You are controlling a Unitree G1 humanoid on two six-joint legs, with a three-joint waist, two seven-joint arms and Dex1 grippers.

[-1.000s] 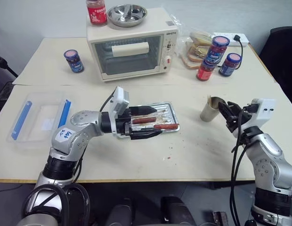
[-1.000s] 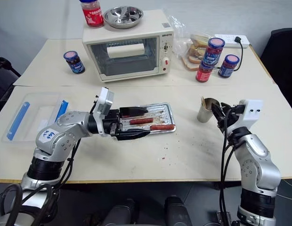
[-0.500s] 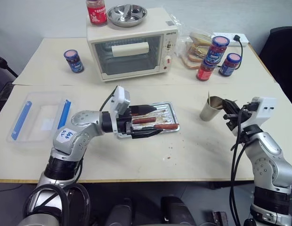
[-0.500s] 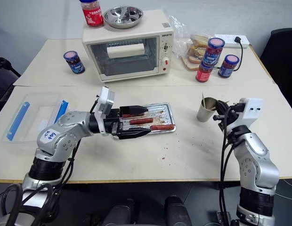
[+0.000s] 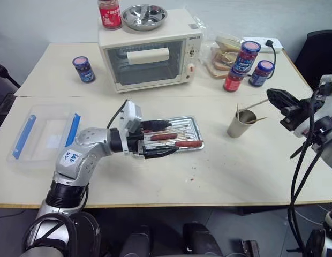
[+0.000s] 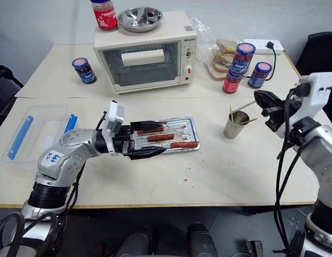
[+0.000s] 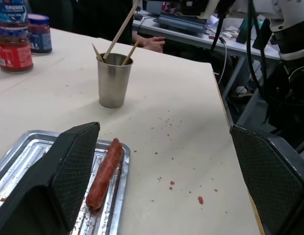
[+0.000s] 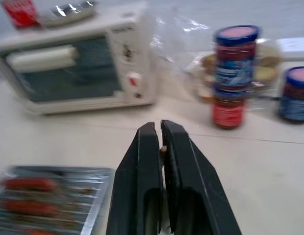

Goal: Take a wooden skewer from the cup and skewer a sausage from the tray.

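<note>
The right gripper was raised above and beside the cup, its fingers closed on a wooden skewer that slanted from its tips down toward the cup's mouth. The right wrist view showed a sliver of wood pinched between the pressed fingers. The left gripper stood wide open over the tray. The left wrist view showed one sausage lying between its fingers, at the tray's edge.
</note>
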